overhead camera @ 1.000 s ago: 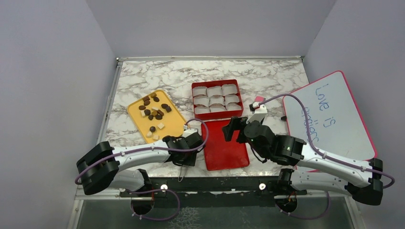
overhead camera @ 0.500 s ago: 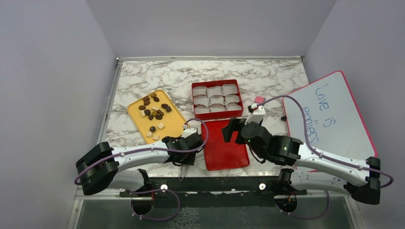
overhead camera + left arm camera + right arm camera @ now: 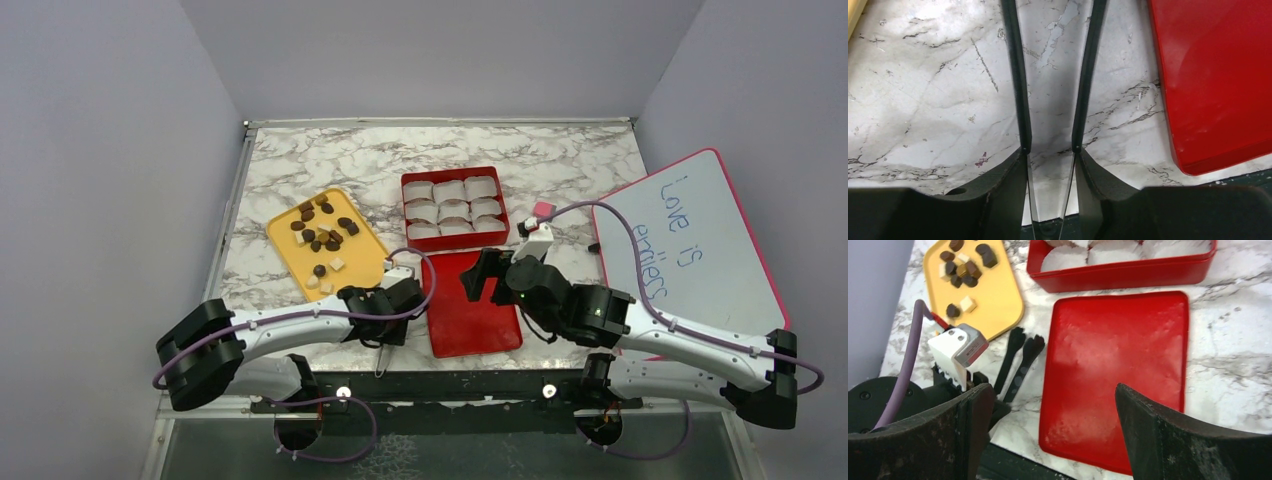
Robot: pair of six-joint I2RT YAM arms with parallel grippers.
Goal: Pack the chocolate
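Chocolate (image 3: 322, 236) beyond your left gripper (image 3: 1026, 339), toward the left edge of the tabletop (image 3: 560, 170).
Your left arm is nearer; its jaws stand partly apart, holding a pair of tongs.

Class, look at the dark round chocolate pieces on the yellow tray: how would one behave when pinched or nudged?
Probably light: each dark round is tiny against the yellow tray. Its rounded edge may let it squirt from a pinch or skid when nudged, unlike the pale cubes. The pieces lie crowded, so a push likely shifts neighbours.
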